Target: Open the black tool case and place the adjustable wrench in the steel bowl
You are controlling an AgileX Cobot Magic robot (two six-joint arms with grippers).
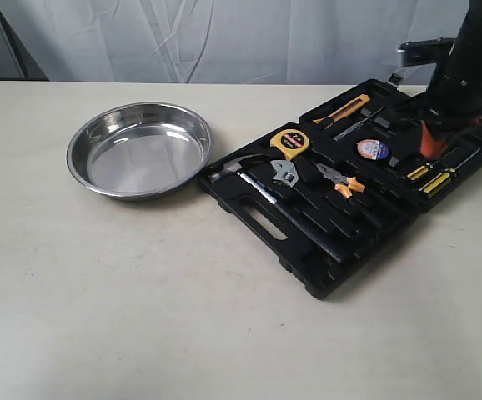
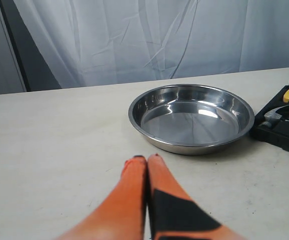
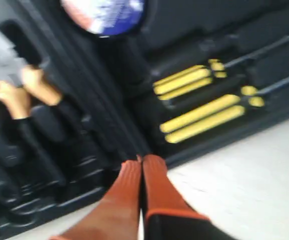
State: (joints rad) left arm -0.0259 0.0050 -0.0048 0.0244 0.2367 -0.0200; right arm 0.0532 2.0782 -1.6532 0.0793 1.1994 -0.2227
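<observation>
The black tool case (image 1: 308, 242) lies open and flat on the table. The adjustable wrench (image 1: 285, 172), silver head and black handle, rests in its slot beside the claw hammer (image 1: 233, 171). Left of the case stands the steel bowl (image 1: 139, 149), empty; it also fills the middle of the left wrist view (image 2: 191, 118). My right gripper (image 3: 142, 160) is shut on nothing, its orange fingers (image 1: 429, 142) hanging over the case's right half by the screwdrivers (image 3: 194, 97). My left gripper (image 2: 147, 158) is shut and empty over bare table, short of the bowl; it is outside the exterior view.
In the case also lie a yellow tape measure (image 1: 289, 142), orange-handled pliers (image 1: 339, 179), a utility knife (image 1: 343, 110), a roll of tape (image 1: 373, 149). A white curtain (image 1: 224, 37) hangs behind the table. Bare tabletop (image 1: 124, 292) lies in front of bowl and case.
</observation>
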